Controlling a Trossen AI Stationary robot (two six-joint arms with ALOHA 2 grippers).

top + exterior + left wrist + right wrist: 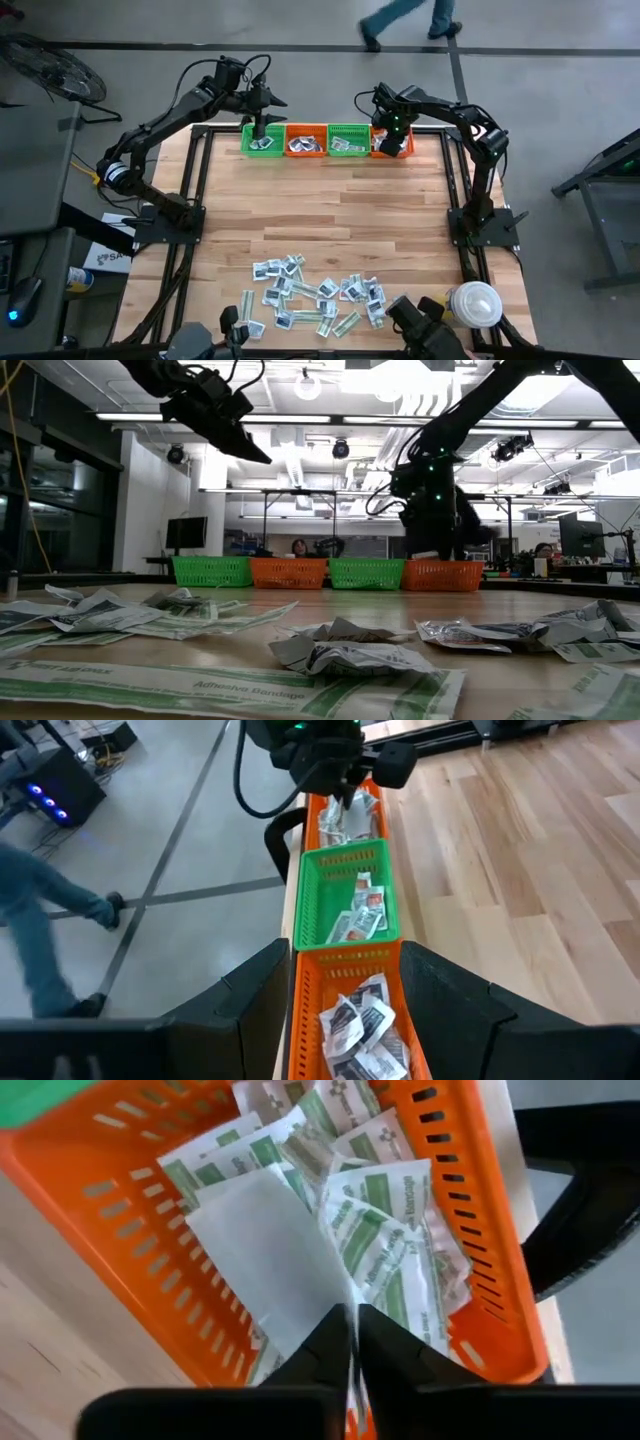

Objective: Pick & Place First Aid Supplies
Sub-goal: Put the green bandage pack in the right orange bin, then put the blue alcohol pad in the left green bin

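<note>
My right gripper over far-right orange slotted plastic basket, fingers pinching flat white packet (not yet dropped); left gripper spread, empty, above far baskets; loose packet pile remains near edge; sorting partway.

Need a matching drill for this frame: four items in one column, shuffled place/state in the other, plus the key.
Items
1. left gripper
2. right gripper
3. loose packets
4. white round container

Place or state
A. scattered on the near half of the table
B. open, above the left-end green basket
C. near right corner of the table
D. over the right-end orange basket, fingers nearly together on a white packet

Pairs: 1-B, 2-D, 3-A, 4-C
</note>
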